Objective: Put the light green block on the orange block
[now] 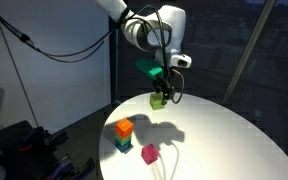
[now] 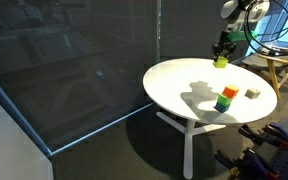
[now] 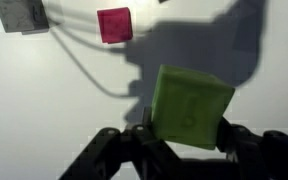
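My gripper (image 1: 160, 92) is closed on the small pale yellow-green cube (image 1: 159, 99). I hold it above the round white table (image 1: 214, 140), high enough to pass over the bright orange cube (image 1: 124, 127), which seems to sit atop a green cube (image 1: 122, 144) on a blue one. A magenta cube (image 3: 114, 25) lies apart.

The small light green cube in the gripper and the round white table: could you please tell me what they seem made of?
Small light green cube: likely painted wood or plastic, matte; flat even faces, no glare. Round white table: smooth hard top, perhaps laminate; uniform colour, crisp shadows.
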Robot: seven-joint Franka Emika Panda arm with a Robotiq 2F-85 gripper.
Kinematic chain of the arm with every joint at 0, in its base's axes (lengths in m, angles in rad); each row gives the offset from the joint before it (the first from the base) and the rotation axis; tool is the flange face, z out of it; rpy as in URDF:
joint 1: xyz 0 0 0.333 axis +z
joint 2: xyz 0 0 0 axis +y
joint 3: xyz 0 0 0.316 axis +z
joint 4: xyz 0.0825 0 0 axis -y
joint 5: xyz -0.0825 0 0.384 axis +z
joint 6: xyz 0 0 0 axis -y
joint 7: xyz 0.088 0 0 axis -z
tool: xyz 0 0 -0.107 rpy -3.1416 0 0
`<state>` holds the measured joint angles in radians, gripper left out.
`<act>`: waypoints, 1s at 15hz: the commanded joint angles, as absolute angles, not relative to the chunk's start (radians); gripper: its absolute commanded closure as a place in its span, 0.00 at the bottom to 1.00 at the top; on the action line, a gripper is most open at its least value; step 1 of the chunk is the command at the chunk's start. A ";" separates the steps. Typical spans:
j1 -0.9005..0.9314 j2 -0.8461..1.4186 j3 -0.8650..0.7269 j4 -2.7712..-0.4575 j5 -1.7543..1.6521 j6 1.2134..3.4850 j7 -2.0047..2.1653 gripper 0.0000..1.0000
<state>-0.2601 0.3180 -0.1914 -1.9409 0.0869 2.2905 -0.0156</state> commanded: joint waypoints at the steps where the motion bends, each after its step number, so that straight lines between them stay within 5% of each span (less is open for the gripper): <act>1: -0.261 0.238 -0.185 -1.995 0.086 2.250 -0.075 0.69; 15: -0.237 0.108 -0.186 -2.133 0.069 2.260 -0.162 0.69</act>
<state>-0.2467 0.1568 -0.1872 -2.0868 0.0843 2.2515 -0.1426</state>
